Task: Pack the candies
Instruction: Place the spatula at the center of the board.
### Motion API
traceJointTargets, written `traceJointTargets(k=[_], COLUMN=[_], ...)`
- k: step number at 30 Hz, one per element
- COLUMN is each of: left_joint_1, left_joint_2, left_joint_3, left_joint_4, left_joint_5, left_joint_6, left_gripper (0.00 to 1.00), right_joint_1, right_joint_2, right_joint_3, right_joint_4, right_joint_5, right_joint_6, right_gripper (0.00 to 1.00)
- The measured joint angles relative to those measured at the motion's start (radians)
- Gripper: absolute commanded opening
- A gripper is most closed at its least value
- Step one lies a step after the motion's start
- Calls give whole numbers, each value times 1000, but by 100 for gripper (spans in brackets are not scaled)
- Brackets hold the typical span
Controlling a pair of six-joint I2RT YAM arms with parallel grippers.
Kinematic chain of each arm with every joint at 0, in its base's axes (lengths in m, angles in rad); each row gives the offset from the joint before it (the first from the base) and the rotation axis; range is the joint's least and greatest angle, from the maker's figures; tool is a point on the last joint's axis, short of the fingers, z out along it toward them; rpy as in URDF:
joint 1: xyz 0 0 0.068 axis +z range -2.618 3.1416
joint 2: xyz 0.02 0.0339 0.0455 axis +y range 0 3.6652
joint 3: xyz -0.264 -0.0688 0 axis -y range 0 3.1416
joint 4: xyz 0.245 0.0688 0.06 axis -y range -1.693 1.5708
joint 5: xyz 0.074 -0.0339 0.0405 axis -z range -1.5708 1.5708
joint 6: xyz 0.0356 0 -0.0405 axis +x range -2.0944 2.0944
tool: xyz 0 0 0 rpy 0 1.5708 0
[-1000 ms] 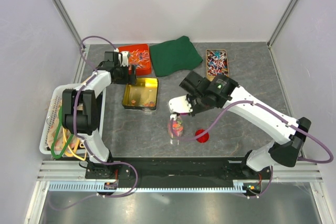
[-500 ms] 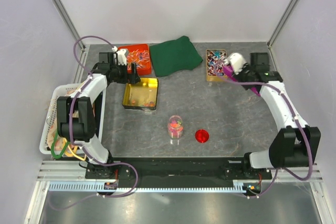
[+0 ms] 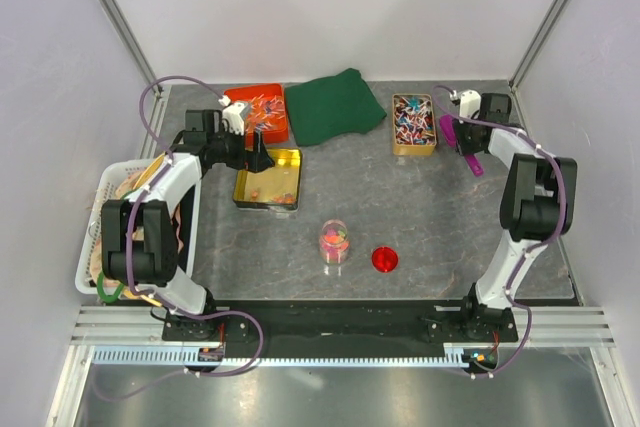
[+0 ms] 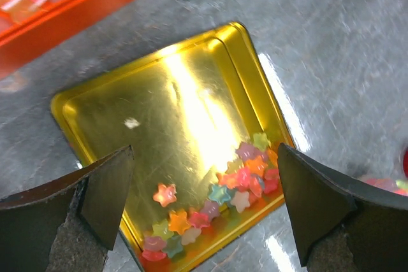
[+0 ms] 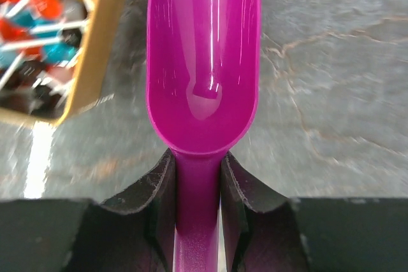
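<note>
Since your right gripper (image 5: 196, 173) is clamped on the handle of the magenta scoop (image 5: 204, 62) and its bowl is empty, way off at the far right beside the wooden box (image 3: 413, 124) of lollipops, you've got a long carry over to the star candies (image 4: 217, 205). They're spread along the near side of the gold tin (image 4: 153, 106), left of centre, and the small jar (image 3: 334, 240) nearer you has some colourful ones in it already. Your left gripper (image 4: 204, 186) hangs over the tin with its jaws spread wide, holding nothing. I'd pinch the tin's rim with it first so the tin can't skid. Then bring the scoop in low, lip flat on the tin floor, and push along that side. Keep it level on the way to the jar.
</note>
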Motion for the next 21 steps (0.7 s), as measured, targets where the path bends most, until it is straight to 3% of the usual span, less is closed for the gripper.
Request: traceJointTargets(k=[7, 11, 21], left_joint_1=[-27, -45, -99], left_joint_2=[-85, -123, -182], left_joint_3=[-82, -113, -193], left_joint_4=[-15, -29, -55], left_joint_5=[68, 112, 171], left_joint_6=[97, 146, 236], left_gripper=[100, 100, 100], right_joint_1=[0, 1, 2], right_joint_2=[109, 127, 135], right_joint_3=[76, 89, 89], right_joint_4=[59, 85, 79], right_joint_5=[3, 0, -29], right_joint_6=[65, 80, 66], right_gripper=[6, 18, 29])
